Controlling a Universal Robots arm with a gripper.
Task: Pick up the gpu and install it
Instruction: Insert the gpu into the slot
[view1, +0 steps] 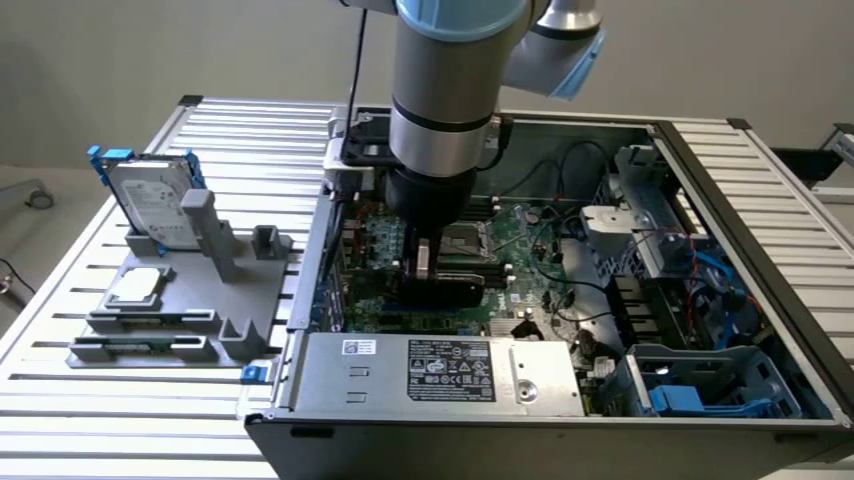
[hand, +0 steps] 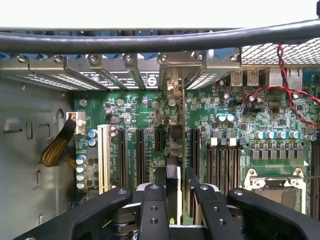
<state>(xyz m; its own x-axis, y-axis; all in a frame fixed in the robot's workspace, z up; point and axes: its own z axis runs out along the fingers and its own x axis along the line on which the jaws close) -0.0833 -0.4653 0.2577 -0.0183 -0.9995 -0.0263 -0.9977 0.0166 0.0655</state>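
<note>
claw clenched on gpu; card edge-on, straight below claw; long axis parallel to slots of motherboard, bracket end toward rear edge of case.

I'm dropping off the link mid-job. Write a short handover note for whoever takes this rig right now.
Tool: closed on the gpu, one finger on each side of the card.
Gpu: held on edge inside the open case, low over the motherboard, in line with an expansion slot.
Done: gpu picked up and brought into the case.
Left: full seating in the slot cannot be confirmed; the tool has not released the card.
</note>
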